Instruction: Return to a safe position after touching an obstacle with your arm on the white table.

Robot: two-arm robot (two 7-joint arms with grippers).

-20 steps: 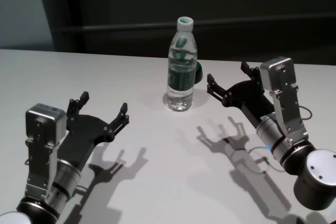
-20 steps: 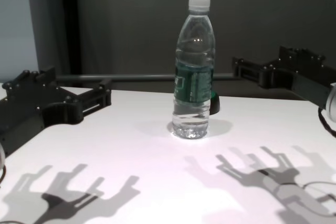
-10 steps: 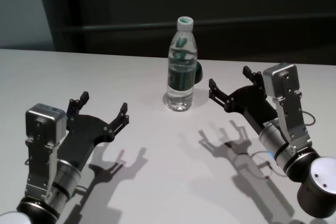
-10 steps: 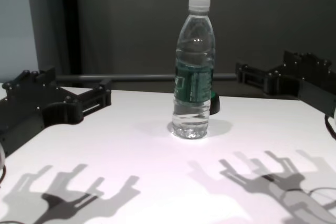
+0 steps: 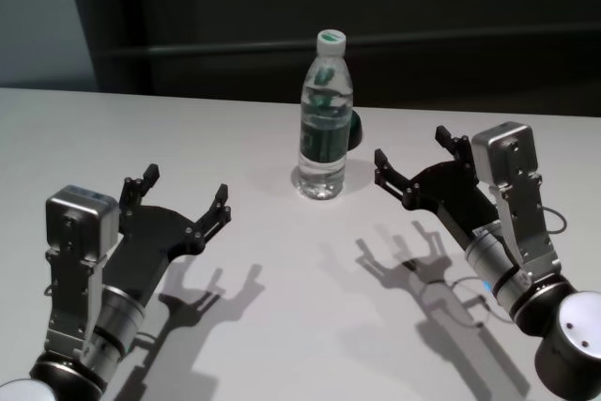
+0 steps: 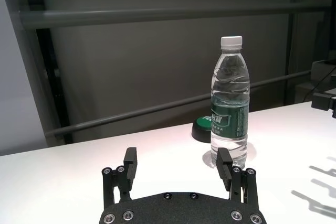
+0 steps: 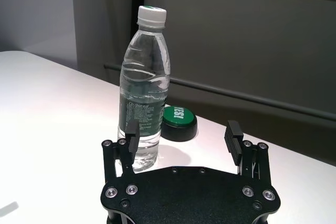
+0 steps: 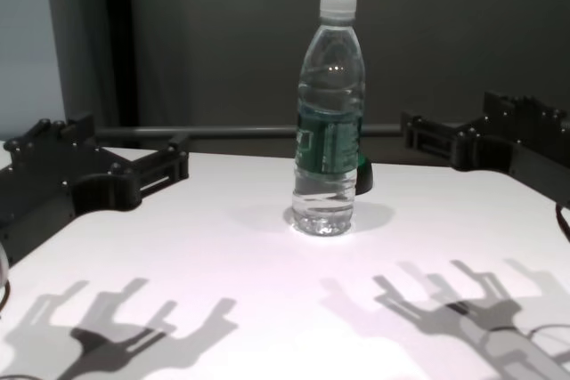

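Note:
The obstacle, a clear water bottle [image 5: 325, 129] with a white cap and dark green label, stands upright near the far middle of the white table [image 5: 310, 326]. My right gripper [image 5: 410, 146] hovers open just to the right of the bottle, apart from it, with nothing between its fingers. In the right wrist view the bottle [image 7: 145, 98] rises beyond one fingertip of that gripper [image 7: 182, 129]. My left gripper [image 5: 187, 183] stays open and empty at the near left, well short of the bottle [image 6: 230, 108].
A small dark green rounded object [image 5: 354, 129] sits right behind the bottle, also seen in the right wrist view [image 7: 179, 121]. The table's far edge runs just behind it, with a dark wall and rail beyond.
My right gripper has drawn back toward me and slightly rightward, widening its gap from the bottle. The bottle and the left arm have not moved.

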